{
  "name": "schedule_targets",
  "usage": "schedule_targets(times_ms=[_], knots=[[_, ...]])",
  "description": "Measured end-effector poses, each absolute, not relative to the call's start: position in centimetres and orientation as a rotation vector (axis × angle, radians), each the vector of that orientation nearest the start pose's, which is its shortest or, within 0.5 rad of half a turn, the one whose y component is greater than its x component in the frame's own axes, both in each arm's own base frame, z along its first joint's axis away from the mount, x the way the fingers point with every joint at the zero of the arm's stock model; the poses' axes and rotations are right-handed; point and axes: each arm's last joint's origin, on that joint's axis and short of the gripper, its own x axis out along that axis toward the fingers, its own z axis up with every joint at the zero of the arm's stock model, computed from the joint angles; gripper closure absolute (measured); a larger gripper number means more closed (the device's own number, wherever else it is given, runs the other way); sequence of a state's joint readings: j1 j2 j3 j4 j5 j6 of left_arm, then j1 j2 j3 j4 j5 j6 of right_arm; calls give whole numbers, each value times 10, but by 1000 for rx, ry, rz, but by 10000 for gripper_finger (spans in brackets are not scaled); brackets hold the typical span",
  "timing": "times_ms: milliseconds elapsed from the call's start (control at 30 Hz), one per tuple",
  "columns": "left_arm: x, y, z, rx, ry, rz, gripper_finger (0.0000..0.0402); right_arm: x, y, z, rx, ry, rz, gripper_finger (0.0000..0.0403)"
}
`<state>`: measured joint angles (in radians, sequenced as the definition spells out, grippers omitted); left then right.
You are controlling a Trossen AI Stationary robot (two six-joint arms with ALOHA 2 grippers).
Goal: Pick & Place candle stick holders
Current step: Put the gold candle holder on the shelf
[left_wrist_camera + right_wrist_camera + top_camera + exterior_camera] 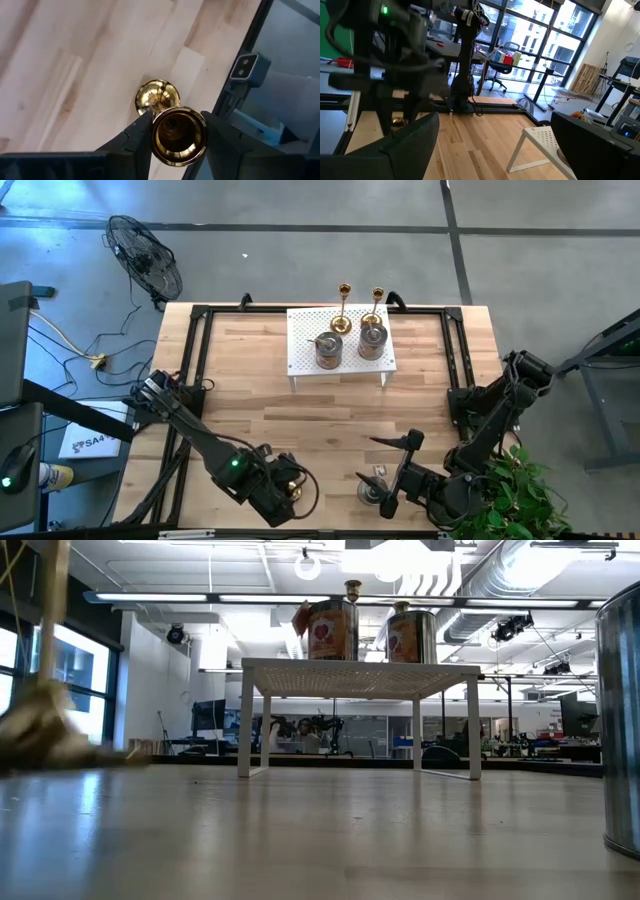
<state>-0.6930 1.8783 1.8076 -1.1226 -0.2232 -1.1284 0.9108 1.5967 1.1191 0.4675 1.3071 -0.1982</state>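
Left gripper (172,135) clamped on gold candlestick (172,131), near table edge | right gripper (385,498) fingers spread wide over silver cup holder (369,491)

Wide bare tabletop (300,420) lies open between the white rack (305,350) at the far edge and both arms near the front. On the rack, 2 candlestick holders and 2 tin cans crowd together, and a silvery cup (368,492) stands just beside the right gripper (385,480).
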Motion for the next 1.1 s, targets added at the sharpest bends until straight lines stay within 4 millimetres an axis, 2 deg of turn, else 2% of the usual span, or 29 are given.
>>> schedule_targets(times_ms=[100, 267, 400, 500, 600, 867, 1100], knots=[[296, -236, 326, -432, 1114, 255, 264, 235, 257, 308, -209, 44, -395, 26], [287, -220, 371, -393, 1062, 304, 264, 235, 257, 311, -240, 39, -397, 26], [280, -193, 411, -342, 977, 376, 264, 235, 257, 316, -289, 32, -401, 26], [278, -173, 439, -325, 884, 322, 264, 234, 256, 320, -333, 31, -420, 26], [275, -144, 459, -321, 829, 327, 264, 233, 254, 325, -384, 36, -449, 26], [265, -79, 483, -201, 768, 394, 264, 231, 248, 336, -490, 72, -531, 26], [252, -24, 499, -120, 712, 550, 264, 230, 235, 352, -510, 38, -511, 27]])
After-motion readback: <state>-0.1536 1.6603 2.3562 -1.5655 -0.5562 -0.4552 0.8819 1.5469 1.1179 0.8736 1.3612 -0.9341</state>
